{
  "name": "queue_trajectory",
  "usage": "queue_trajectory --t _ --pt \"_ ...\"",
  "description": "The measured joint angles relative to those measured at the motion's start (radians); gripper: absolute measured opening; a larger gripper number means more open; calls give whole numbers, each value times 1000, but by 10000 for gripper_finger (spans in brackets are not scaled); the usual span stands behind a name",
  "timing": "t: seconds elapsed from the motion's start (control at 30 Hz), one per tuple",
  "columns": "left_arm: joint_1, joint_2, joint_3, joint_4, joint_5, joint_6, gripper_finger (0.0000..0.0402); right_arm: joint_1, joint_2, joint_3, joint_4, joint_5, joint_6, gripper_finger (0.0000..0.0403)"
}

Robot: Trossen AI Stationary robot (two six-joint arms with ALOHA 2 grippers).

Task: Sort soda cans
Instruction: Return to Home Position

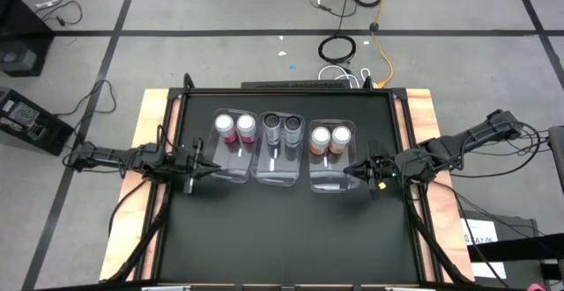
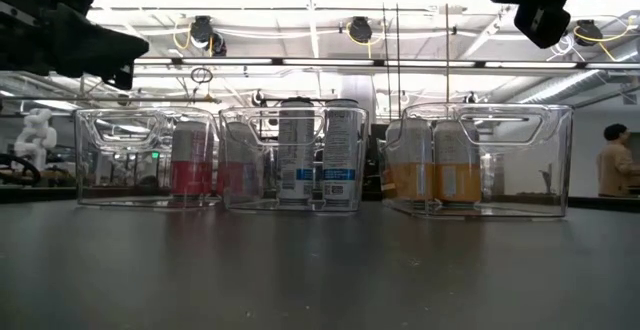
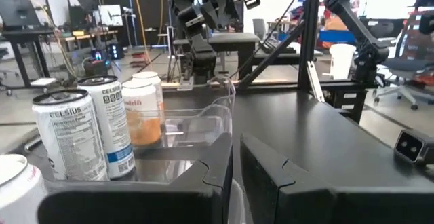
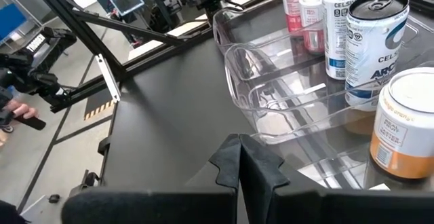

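- Black desk [image 1: 291,238]: clear bins [image 1: 278,169] hold pink cans [image 1: 226,125], dark cans [image 1: 273,123], orange cans [image 1: 320,137].
- Left end effector [image 1: 207,164], right end effector [image 1: 354,172] flank them, closed.
- Low view shows a person [image 2: 612,160], right wrist view a hand.

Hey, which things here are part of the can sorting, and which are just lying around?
Job: pink cans, white-blue cans, orange cans, their clear bins, left gripper and right gripper flanking them.
Lying about: floor cables, black box beside the table.
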Motion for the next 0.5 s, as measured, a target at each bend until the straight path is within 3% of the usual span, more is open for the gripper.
queue_trajectory --t 0.33,0.5 --pt "0 0 0 -2 1 -112 42 0 1 0 -77 -1 -6 0" --pt "0 0 -1 -2 1 -112 42 3 9 0 -86 -3 -101 0"
